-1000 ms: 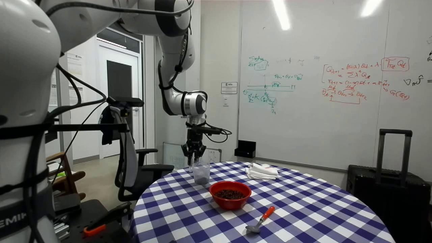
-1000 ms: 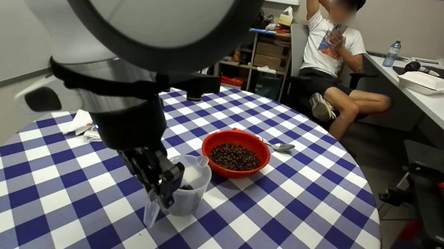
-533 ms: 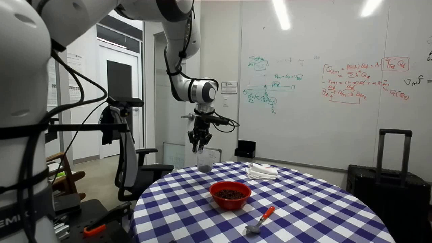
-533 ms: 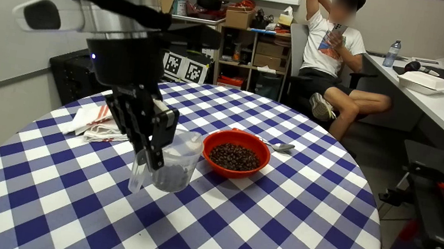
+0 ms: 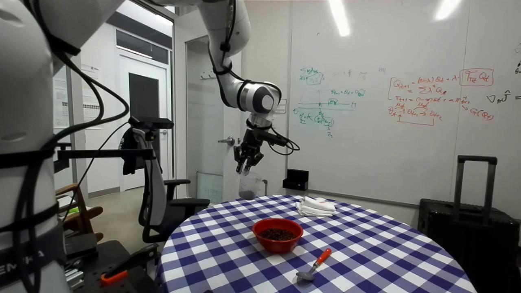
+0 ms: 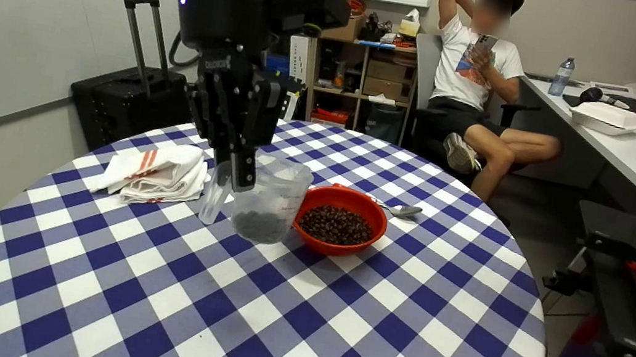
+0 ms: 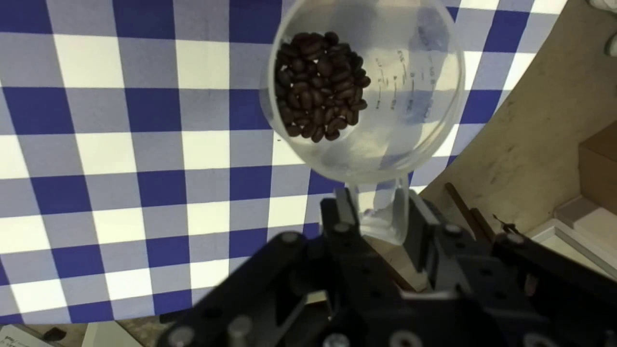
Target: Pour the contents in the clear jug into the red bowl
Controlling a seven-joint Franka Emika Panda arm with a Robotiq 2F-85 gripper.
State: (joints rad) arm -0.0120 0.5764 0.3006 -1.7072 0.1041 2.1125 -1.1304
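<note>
Pour step: I am on the carry, I think; the pour has not begun. I have the small clear plastic jug [image 6: 271, 200] up in the air, with dark brown beans [image 7: 320, 86] at the bottom.
Next move: I should bring the jug over the middle of the round shallow red bowl [image 5: 278, 245], then tip it slowly. There are more dark beans [image 6: 336, 225] in there, so if I tip too fast, some may bounce out.
Black gripper [image 7: 381, 207]: its two fingers pinch the jug's clear handle [image 7: 384, 235], one on each side, and the jug hangs from there.
Jug's spot: above the blue and white checked tablecloth [image 6: 334, 330], beside the bowl. In an exterior view it hides a bit of the bowl's edge, but I don't think it is over the bowl.
Jug's mouth [image 6: 285, 166]: open end up, leaning a little to the bowl's side in both exterior views.
Jug's long line: base to mouth, nearly straight up, with a small slant.
Handle side: in an exterior view, the side away from the bowl.
</note>
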